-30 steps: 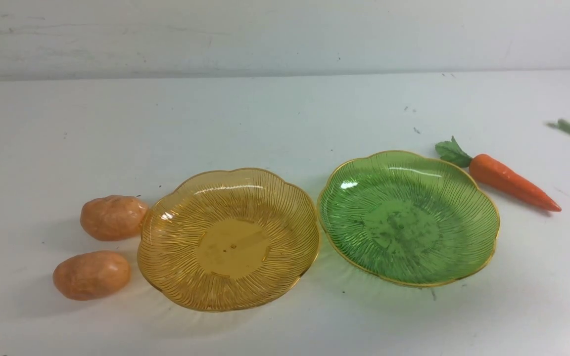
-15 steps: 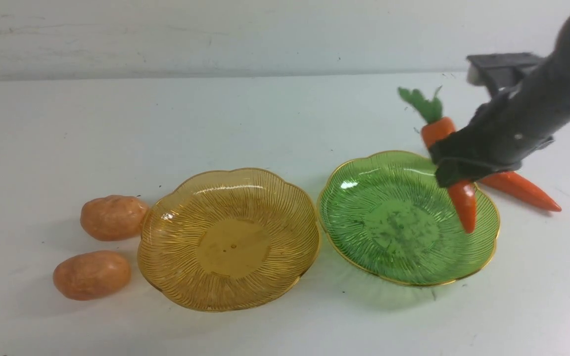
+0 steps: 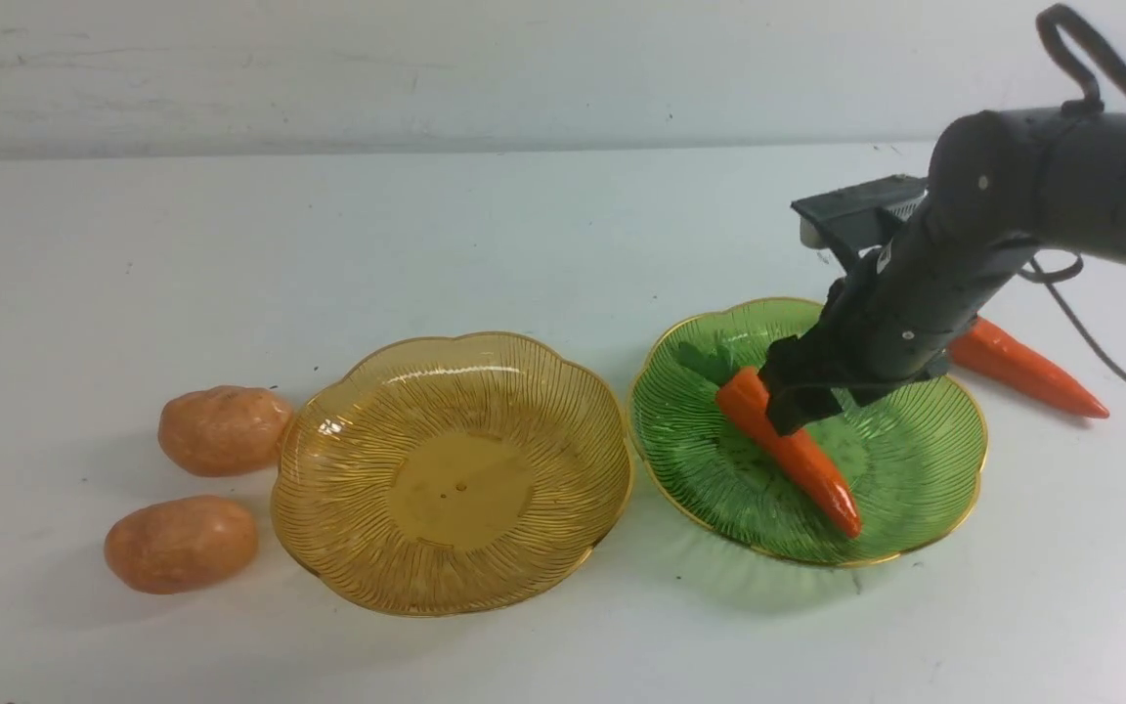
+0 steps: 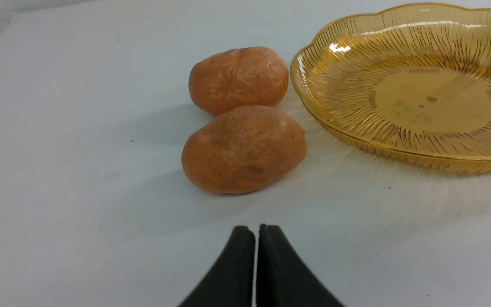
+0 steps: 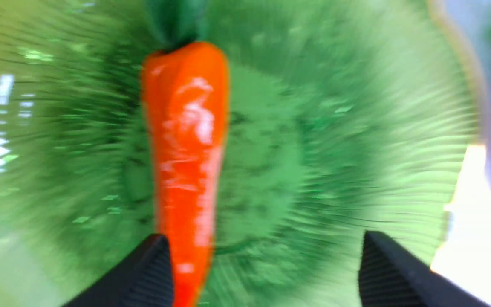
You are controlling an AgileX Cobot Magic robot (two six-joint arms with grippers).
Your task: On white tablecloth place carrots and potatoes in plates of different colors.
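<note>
- The right wrist view is smeared with blur. Only the ribbed green plate [image 5: 356, 128], an orange carrot [image 5: 186, 140], two dark fingers [image 5: 147, 277] and, at the right edge, part of another carrot can be made out.
- In the front view the carrot's leafy top is hard to pick out, green against green.
- At the right of the front view, a second carrot [image 3: 1022, 370] is half covered by the right arm [image 3: 1042, 196]. Only its pointed end shows on the white surface [image 3: 524, 235], and its leaves are hidden.
- The left gripper [image 4: 256, 238] shows only in its own wrist view, as two dark fingertips cut off at the frame edge.
- The right gripper [image 3: 802, 411] sits low over the green plate with its jaws spread wide, holding nothing.
- The carrot lies in the plate on a slant, leaves toward the upper left and tip toward the lower right near the rim. One finger is just beside it, but I cannot tell whether they touch.
- The left gripper's jaws are pressed together with nothing between them, above the bare surface and short of the near potato [image 4: 243, 149].
- The far potato [image 3: 224, 430] and the near potato lie at the lower left of the front view, on the surface. The far one sits against the rim of the yellow plate [image 3: 455, 479].
- The two plates stand side by side, almost touching.
</note>
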